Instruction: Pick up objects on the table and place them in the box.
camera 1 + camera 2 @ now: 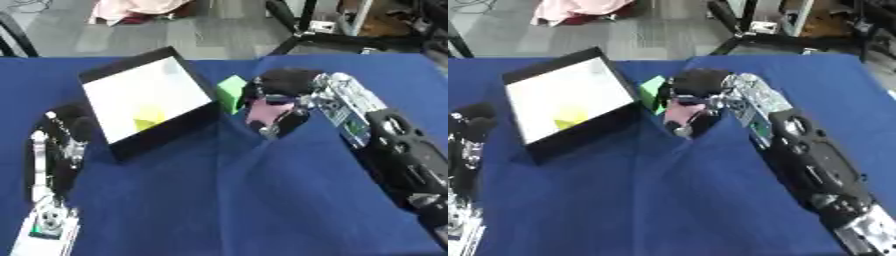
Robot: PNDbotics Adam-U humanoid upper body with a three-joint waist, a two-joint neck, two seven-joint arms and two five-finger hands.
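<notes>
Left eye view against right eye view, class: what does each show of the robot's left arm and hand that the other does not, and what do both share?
Only the left eye view shows the left arm whole, from the silver wrist at the lower edge up to the left hand beside the box. Only the right eye view crops that arm at its left edge. Both share the box with a yellow object inside, the green block by its right wall, and the right hand with fingers curled round a pink object.
</notes>
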